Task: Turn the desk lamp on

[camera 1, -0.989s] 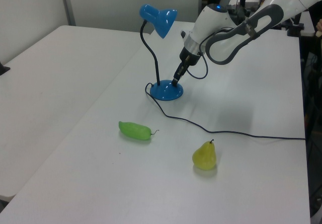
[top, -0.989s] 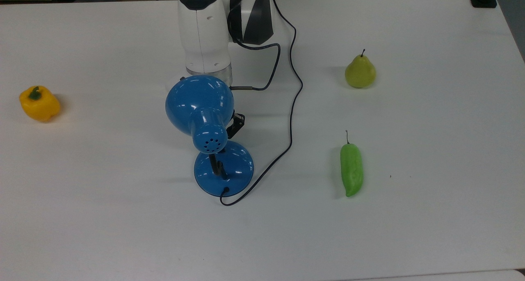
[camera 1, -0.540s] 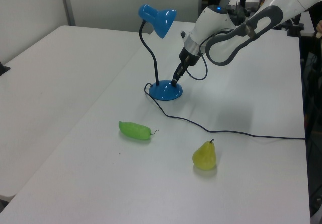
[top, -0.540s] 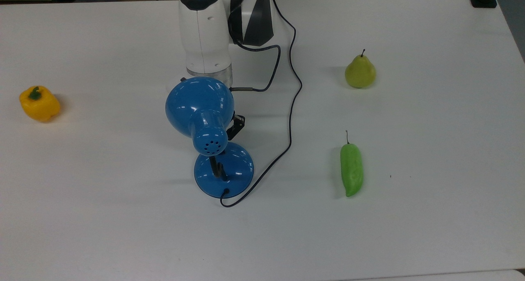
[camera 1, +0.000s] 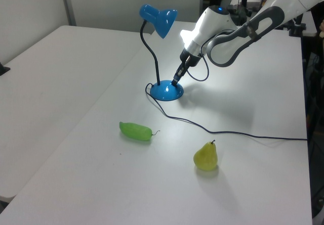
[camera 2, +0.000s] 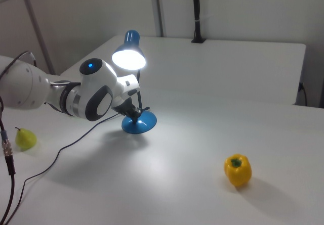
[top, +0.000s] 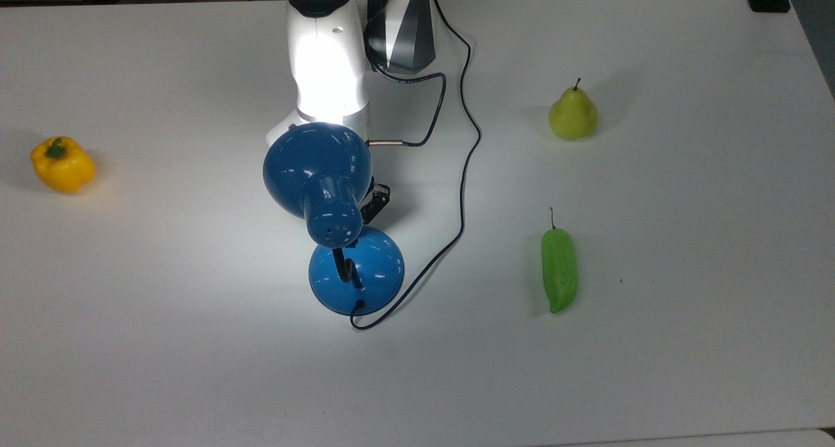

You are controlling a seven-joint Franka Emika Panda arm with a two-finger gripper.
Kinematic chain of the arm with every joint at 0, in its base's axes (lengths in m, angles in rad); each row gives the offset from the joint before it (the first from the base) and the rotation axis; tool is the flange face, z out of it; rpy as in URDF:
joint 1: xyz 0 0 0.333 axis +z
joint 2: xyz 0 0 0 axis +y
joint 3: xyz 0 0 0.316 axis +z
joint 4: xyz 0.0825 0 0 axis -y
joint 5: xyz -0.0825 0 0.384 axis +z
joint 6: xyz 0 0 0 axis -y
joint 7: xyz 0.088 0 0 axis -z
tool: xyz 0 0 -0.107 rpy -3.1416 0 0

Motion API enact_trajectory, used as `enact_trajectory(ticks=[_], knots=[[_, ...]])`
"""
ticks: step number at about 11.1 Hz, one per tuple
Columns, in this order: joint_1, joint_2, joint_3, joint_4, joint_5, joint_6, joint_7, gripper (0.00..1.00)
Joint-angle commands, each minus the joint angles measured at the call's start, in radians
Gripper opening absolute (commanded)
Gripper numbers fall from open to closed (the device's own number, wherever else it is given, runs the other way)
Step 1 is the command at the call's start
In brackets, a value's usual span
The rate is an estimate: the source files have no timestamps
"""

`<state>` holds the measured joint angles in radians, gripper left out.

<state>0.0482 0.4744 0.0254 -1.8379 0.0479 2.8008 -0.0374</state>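
The blue desk lamp (top: 318, 163) stands mid-table and is lit: its shade (camera 2: 129, 58) glows white and throws light on the arm and the table. Its round base (camera 1: 167, 91) also catches the light. My gripper (camera 1: 176, 81) points steeply down, its narrow black tip touching the far edge of the base, fingers shut with nothing held. In the top view the dome shade hides most of the gripper (top: 377, 198); in the right view the gripper (camera 2: 134, 115) sits over the base (camera 2: 139, 125).
A thin black cord (top: 463, 173) runs from the base past the arm. A pear (top: 573, 114) and a green chili (top: 559, 269) lie at the top view's right. A yellow bell pepper (top: 62, 165) sits at the top view's far left.
The lamp has come on: the arm's white link and the table around the base are now brightly lit. The gripper has stayed at the base.
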Motion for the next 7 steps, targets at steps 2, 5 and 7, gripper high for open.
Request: enact_trajectory(ticks=[2,5,7], knots=[[0.019,-0.109,-0.008,-0.104,-0.005,0.0,-0.007,0.0],[0.019,-0.203,-0.001,-0.123,-0.005,-0.215,-0.013,0.0],[0.027,-0.255,0.002,-0.12,-0.005,-0.375,-0.004,0.0]])
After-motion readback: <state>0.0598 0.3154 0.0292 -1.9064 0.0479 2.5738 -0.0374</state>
